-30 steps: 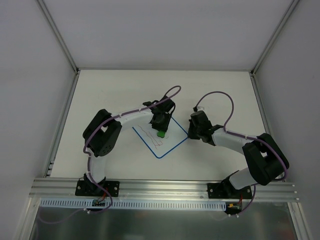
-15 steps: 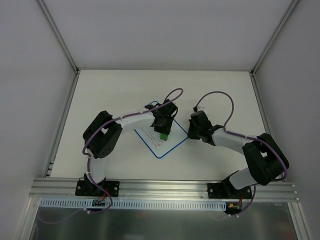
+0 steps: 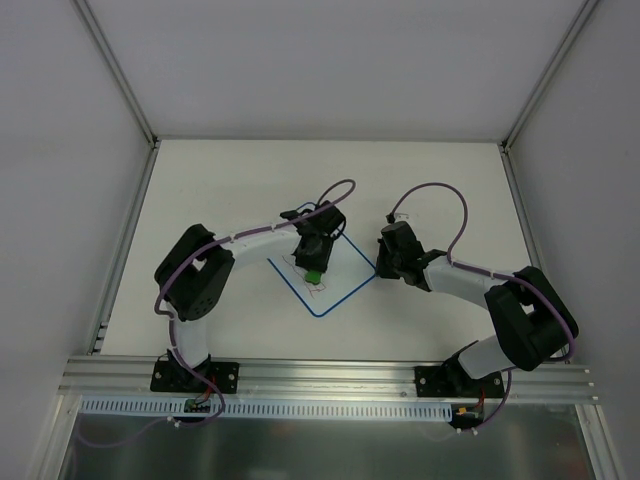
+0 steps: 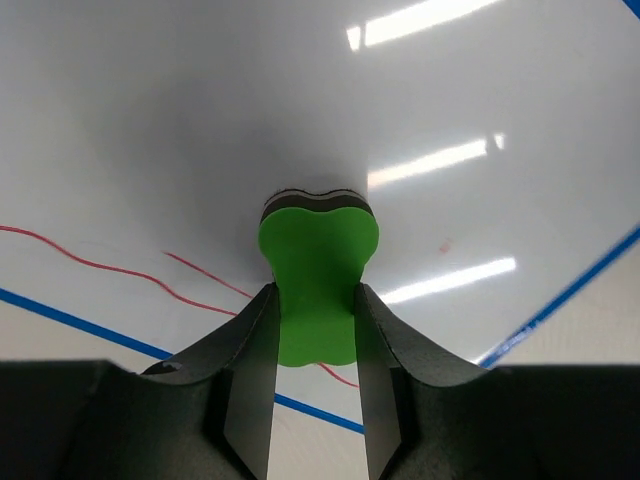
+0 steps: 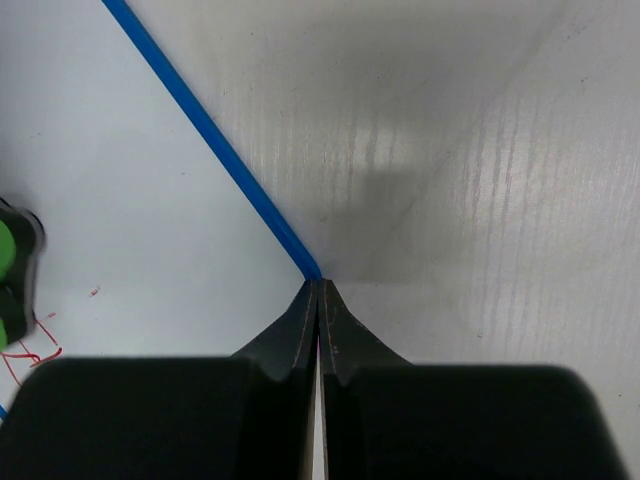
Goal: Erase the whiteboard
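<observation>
The whiteboard (image 3: 335,283), white with a thin blue border, lies flat on the table at the centre. Red scribbles (image 4: 110,268) remain on its left part. My left gripper (image 3: 314,266) is shut on the green eraser block (image 4: 316,270) and presses it down on the board. My right gripper (image 3: 386,266) is shut with its jaws together, its tips resting on the blue border (image 5: 215,140) at the board's right corner. In the right wrist view the eraser (image 5: 8,275) shows at the far left edge.
White walls with aluminium posts close in the table at the back and sides. An aluminium rail (image 3: 330,375) runs along the near edge by the arm bases. Purple cables loop above both arms.
My left gripper has slid the eraser left and slightly nearer across the board, and some of the red lines are gone. The right arm has not moved.
</observation>
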You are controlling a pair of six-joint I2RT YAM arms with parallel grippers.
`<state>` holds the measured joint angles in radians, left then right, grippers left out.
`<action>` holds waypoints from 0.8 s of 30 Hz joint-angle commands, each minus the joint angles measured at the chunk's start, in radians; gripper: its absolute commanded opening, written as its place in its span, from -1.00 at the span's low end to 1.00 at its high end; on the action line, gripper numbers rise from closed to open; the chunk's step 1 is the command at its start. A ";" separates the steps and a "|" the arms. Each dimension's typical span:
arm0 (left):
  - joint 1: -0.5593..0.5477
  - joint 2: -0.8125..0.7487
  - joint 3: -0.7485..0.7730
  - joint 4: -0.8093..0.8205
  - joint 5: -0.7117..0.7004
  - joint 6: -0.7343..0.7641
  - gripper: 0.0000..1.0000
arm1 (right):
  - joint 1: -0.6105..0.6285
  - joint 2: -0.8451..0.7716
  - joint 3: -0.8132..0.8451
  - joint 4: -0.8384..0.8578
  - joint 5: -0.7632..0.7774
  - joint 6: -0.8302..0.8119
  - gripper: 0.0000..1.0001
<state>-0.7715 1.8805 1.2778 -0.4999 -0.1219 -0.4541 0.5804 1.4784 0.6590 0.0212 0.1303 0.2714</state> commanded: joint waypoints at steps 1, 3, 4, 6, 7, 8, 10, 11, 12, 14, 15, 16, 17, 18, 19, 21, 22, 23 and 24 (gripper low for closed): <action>-0.116 0.054 -0.002 -0.101 0.116 0.011 -1.00 | 0.002 0.037 -0.021 -0.078 0.019 -0.012 -0.99; -0.141 0.068 0.029 -0.101 0.129 0.006 -1.00 | 0.002 0.040 -0.021 -0.075 0.014 -0.011 -0.99; -0.156 0.069 0.037 -0.101 0.149 0.002 -1.00 | 0.002 0.040 -0.021 -0.075 0.015 -0.009 -0.99; -0.163 0.072 0.042 -0.104 0.153 -0.006 -1.00 | 0.001 0.039 -0.022 -0.075 0.017 -0.011 -0.99; -0.163 0.072 0.034 -0.103 0.140 -0.011 -1.00 | 0.001 0.034 -0.024 -0.075 0.020 -0.012 -0.99; -0.157 0.068 0.016 -0.104 0.096 -0.021 -1.00 | 0.002 0.030 -0.024 -0.075 0.023 -0.012 -0.99; -0.134 0.057 -0.017 -0.104 0.071 -0.040 -1.00 | 0.002 0.029 -0.027 -0.075 0.022 -0.015 -0.99; -0.080 0.049 -0.055 -0.103 0.070 -0.061 -1.00 | 0.002 0.029 -0.027 -0.075 0.020 -0.014 -0.99; -0.048 0.030 -0.073 -0.103 0.059 -0.067 -1.00 | 0.002 0.034 -0.025 -0.075 0.019 -0.014 -0.99; 0.012 0.003 -0.118 -0.103 0.007 -0.066 -1.00 | 0.002 0.037 -0.025 -0.073 0.017 -0.014 -0.99; 0.062 -0.029 -0.129 -0.104 -0.017 -0.061 -1.00 | 0.002 0.040 -0.025 -0.075 0.015 -0.014 -0.99; 0.089 -0.044 -0.138 -0.106 -0.050 -0.051 -1.00 | 0.002 0.039 -0.024 -0.073 0.015 -0.015 -0.99; 0.115 -0.055 -0.149 -0.106 -0.059 -0.043 -1.00 | 0.002 0.039 -0.025 -0.072 0.015 -0.015 -0.99; 0.164 -0.069 -0.150 -0.108 -0.067 -0.035 -1.00 | 0.002 0.040 -0.024 -0.072 0.015 -0.014 -0.99; 0.184 -0.072 -0.150 -0.109 -0.076 -0.029 -1.00 | 0.002 0.040 -0.025 -0.072 0.015 -0.015 -0.99; 0.215 -0.061 -0.140 -0.108 -0.094 -0.006 -1.00 | 0.001 0.040 -0.025 -0.072 0.020 -0.015 -0.99; 0.230 -0.052 -0.129 -0.108 -0.096 0.003 -1.00 | 0.001 0.039 -0.024 -0.072 0.019 -0.015 -0.99; 0.230 -0.043 -0.108 -0.108 -0.081 0.017 -1.00 | 0.001 0.040 -0.024 -0.072 0.019 -0.017 -0.99; 0.230 -0.023 -0.098 -0.109 -0.059 0.020 -1.00 | 0.002 0.040 -0.025 -0.072 0.019 -0.015 -0.99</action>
<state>-0.5411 1.7992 1.1809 -0.5312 -0.1097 -0.4953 0.5804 1.4841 0.6590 0.0334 0.1253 0.2714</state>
